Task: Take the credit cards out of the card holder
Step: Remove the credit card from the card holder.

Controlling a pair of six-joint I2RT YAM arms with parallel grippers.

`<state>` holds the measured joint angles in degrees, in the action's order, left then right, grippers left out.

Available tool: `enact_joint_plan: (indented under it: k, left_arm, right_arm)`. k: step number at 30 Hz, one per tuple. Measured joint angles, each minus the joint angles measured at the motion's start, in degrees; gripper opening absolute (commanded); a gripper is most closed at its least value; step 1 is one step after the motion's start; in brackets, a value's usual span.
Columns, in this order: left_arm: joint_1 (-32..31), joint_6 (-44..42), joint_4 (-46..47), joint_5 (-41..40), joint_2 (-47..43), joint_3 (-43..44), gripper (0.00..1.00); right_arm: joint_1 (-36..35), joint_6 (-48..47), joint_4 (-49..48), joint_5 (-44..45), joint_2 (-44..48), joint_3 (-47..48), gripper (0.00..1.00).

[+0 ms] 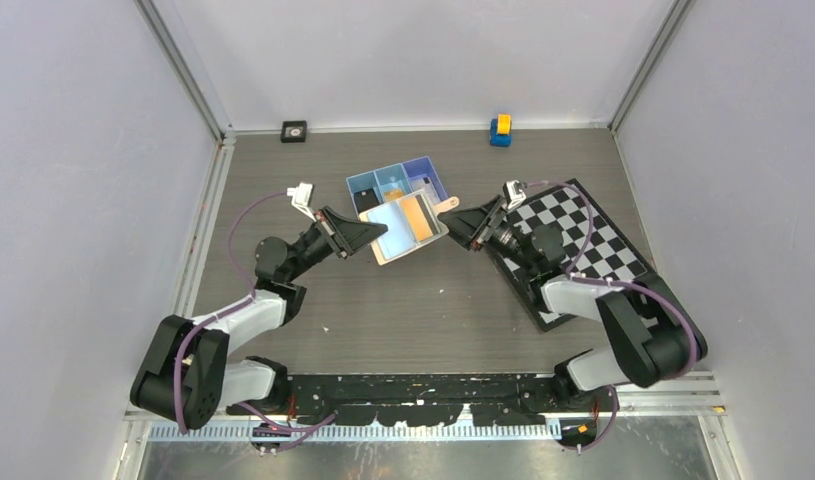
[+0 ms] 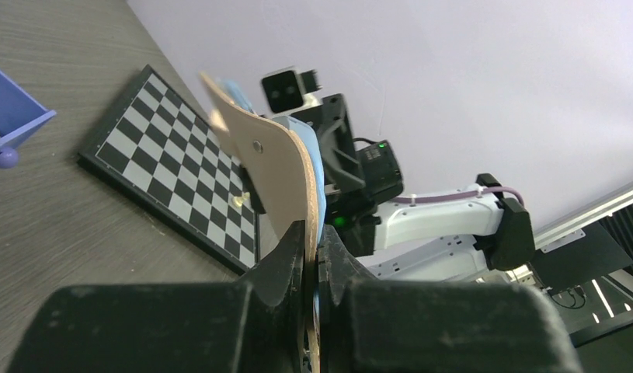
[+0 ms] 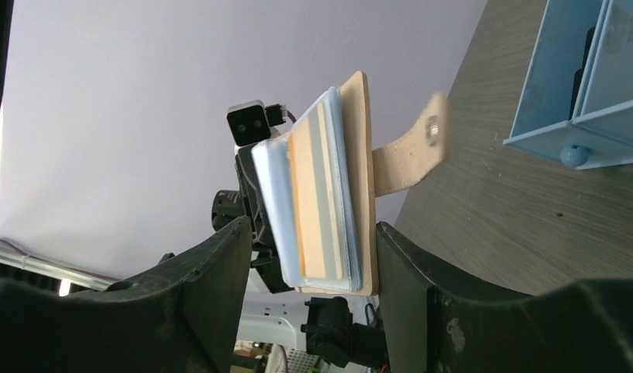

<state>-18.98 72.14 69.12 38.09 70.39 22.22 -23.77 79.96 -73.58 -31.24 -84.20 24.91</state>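
Left fingers (image 2: 282, 264) pinch the holder (image 3: 361, 140) by its 9 o'clock edge, raised over mid-counter (image 1: 403, 310), so the wide right fingers (image 3: 220, 272) at 3 o'clock can straddle its cards (image 3: 317, 194) and pull one.

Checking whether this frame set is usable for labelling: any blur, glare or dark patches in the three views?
Top external: even, soft light, sharp, no glare; the card holder is small. Left wrist: its own jaws are a dark, soft-focus mass in front; the chessboard behind is sharp. Right wrist: jaws underexposed, cards crisp against the bright wall.
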Motion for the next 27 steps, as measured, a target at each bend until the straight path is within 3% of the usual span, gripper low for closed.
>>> enact_joint_plan:
  k: [7, 15, 27]
  left_arm:
    - [0.00, -0.92, -2.93, 0.76, 0.00, 0.24, 0.00]
    - [-0.02, -1.33, -3.93, 1.66, 0.00, 0.61, 0.00]
    - [0.00, -2.78, -8.02, 2.32, 0.02, 1.73, 0.00]
  right_arm:
    - [0.15, -6.88, 7.48, 0.61, 8.15, -0.07, 0.54]
    - [0.09, -9.68, 11.74, 0.15, 7.72, -0.04, 0.39]
    - [-3.23, -13.99, 16.09, -1.46, 7.72, 2.54, 0.29]
